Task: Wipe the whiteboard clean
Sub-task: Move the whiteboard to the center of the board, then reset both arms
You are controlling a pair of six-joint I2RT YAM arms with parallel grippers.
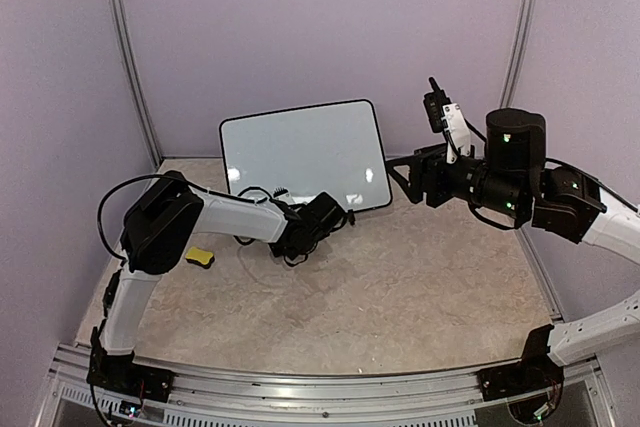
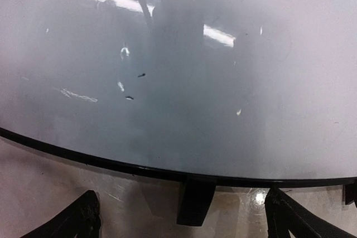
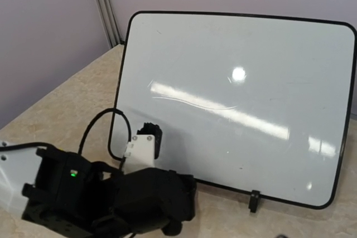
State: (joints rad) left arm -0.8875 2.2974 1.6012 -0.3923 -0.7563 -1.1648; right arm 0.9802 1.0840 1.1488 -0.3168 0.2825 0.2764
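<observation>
Whiteboard (image 3: 240, 98) stands on worktop (image 1: 400, 287), a few faint specks on its surface. Left claw (image 2: 183, 204) spread wide, empty, near its lower edge. Right claw (image 1: 398, 172): opening can't be made out.

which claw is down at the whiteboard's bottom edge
The left claw, low by the whiteboard's bottom edge. The right claw hangs higher, off its right side.

The whiteboard (image 1: 300, 152) is white, black-framed; the table (image 1: 400, 287) mottled beige; a small object (image 1: 201, 257) yellow.
</observation>
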